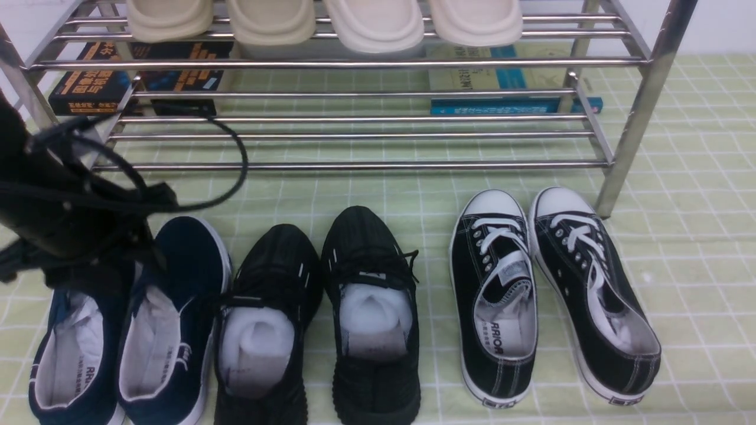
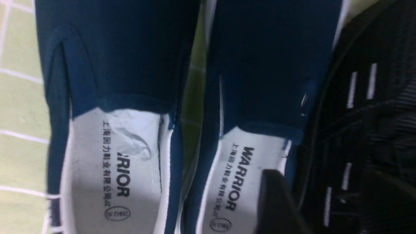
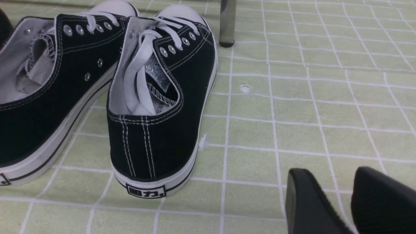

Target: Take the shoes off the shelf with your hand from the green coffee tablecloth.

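Note:
The navy slip-on shoes [image 1: 147,319] with white soles stand side by side on the green checked tablecloth [image 1: 697,248] at the front left, toes toward the steel shelf [image 1: 354,62]. My left gripper [image 1: 112,265] hangs low over them. In the left wrist view one black finger [image 2: 276,201] sits over the "WARRIOR" insole of one navy shoe [image 2: 260,81]; the other finger is lost against the dark sneaker beside it. My right gripper [image 3: 338,182] is empty, its jaws a little apart, low over bare cloth; it is out of the front view.
Black knit sneakers [image 1: 319,307] touch the navy pair. Black canvas sneakers with white laces [image 1: 549,289] stand near the shelf's right leg [image 1: 626,147], also in the right wrist view [image 3: 162,107]. Cream slippers [image 1: 325,20] lie on the top tier, with books [image 1: 94,82] behind.

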`<state>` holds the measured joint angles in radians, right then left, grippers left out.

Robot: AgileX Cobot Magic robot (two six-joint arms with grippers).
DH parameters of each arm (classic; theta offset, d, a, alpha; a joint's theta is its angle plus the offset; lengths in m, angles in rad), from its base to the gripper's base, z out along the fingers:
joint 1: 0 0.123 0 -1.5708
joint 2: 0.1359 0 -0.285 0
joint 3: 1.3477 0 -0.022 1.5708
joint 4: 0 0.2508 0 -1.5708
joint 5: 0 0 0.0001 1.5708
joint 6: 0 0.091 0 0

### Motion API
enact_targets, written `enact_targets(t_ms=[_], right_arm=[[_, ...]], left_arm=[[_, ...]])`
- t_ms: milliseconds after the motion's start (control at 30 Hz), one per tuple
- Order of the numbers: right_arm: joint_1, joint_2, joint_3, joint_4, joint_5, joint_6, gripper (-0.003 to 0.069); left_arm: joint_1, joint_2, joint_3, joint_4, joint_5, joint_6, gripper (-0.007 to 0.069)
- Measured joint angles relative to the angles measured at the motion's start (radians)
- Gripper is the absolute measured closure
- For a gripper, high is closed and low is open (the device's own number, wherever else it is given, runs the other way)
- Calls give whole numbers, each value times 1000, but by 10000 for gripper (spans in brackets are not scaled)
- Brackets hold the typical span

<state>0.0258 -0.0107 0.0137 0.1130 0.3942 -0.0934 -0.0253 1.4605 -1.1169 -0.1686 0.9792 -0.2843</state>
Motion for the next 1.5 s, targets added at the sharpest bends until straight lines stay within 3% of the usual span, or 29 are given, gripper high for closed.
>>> enact_targets(t_ms=[67,167,367,467,667,800,967,1233,1500], right_arm=[[0,0,0,0,0,0,421],[0,0,0,0,0,0,421],[0,0,0,0,0,0,421],[0,0,0,0,0,0,421],[0,0,0,0,0,0,421],[0,0,0,0,0,0,421],[0,0,0,0,0,0,421],[0,0,0,0,0,0,421],[0,0,0,0,0,0,421]], left_arm=[[0,-31,-87,39,85,0,204],[0,-68,-154,88,158,9,242],[0,-283,-202,156,253,134,564],[0,-395,-140,151,256,180,618],[0,-692,134,85,151,218,624],[0,-949,463,-47,-187,225,624],[0,-1133,690,-134,-431,226,624],[0,-1240,856,-141,-504,226,617],[0,-1240,919,-13,-515,226,607]])
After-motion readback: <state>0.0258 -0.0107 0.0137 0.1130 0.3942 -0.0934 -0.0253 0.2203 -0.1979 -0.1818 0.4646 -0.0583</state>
